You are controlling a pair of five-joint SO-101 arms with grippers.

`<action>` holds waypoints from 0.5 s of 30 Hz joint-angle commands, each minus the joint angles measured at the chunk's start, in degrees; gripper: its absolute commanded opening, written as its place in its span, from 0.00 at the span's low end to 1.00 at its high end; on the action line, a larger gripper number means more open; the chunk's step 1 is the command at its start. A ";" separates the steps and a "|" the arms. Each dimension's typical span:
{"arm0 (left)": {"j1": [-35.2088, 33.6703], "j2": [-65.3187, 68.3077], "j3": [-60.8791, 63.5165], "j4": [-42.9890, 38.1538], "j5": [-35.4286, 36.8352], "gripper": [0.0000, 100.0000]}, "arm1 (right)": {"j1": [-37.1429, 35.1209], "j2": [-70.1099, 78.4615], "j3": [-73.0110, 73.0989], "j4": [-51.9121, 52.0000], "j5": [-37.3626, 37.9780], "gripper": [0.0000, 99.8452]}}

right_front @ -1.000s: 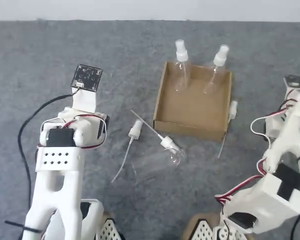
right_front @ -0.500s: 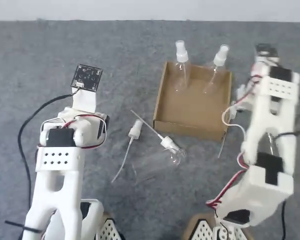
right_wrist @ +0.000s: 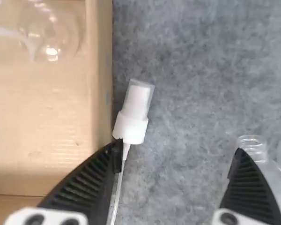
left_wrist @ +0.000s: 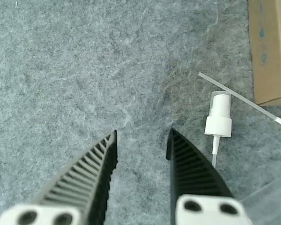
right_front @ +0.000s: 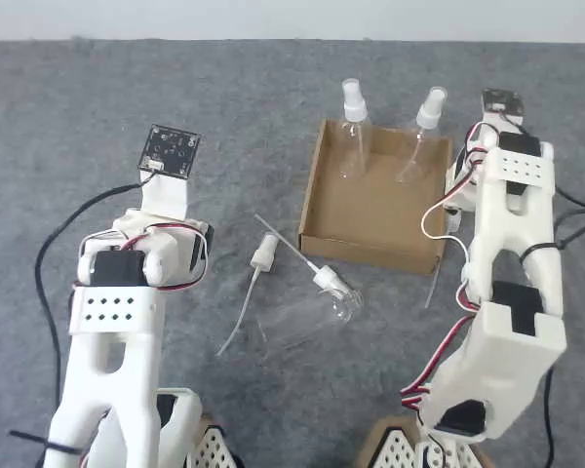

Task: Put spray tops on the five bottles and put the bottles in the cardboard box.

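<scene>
Grey felt tabletop [right_front: 234, 107] w/ cardboard box [right_front: 370, 219] on it, pale wall [right_front: 273, 18] behind.

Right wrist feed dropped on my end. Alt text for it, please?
The right end effector hangs open over grey carpet, with a loose white spray top lying beside the cardboard box's outer wall, close to one finger. An uncapped clear bottle sits by the other finger; a second bottle is in the box.

A bottle [right_wrist: 258, 149], seemingly uncapped, is cut off by the edge and right fingers [right_wrist: 246, 192].
</scene>
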 commanded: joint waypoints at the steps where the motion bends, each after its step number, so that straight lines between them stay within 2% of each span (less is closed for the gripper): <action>1: 0.26 -0.18 -0.31 -0.44 0.26 0.16 | 0.04 -1.10 -3.08 -1.36 -1.14 0.31; 15: 0.62 -0.18 -0.31 -0.44 0.26 0.16 | -0.13 5.58 -3.43 -4.62 -1.14 0.31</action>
